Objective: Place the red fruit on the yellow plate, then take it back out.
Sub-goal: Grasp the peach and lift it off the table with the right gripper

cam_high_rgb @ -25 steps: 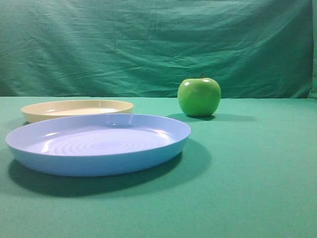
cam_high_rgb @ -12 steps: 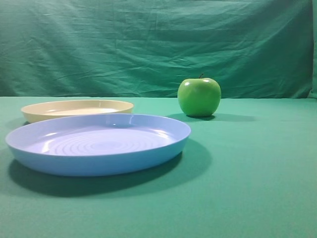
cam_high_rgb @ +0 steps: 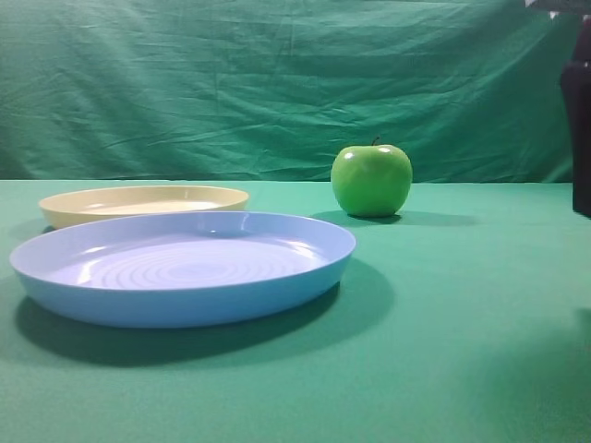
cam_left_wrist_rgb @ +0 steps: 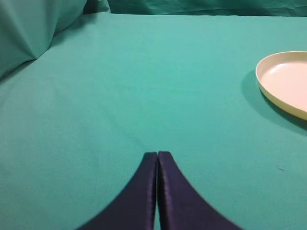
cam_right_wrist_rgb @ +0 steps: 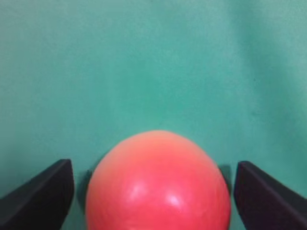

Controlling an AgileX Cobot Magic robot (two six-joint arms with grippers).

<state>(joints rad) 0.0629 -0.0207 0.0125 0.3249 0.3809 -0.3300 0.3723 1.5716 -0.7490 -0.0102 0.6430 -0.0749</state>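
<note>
Red fruit [cam_right_wrist_rgb: 158, 184]: round, smooth, glossy, red paling to orange at its far edge; sits between my right jaws, which stand released, clear either side. Left jaws clenched.

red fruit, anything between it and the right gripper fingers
Only bare green cloth shows in the gaps beside the red fruit; the right wrist view shows both fingers standing clear.

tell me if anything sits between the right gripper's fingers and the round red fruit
Nothing visible does. In the right wrist view the round red fruit sits on the green cloth between the open right gripper, with a bare gap of cloth showing on each side between it and the dark fingers.
</note>
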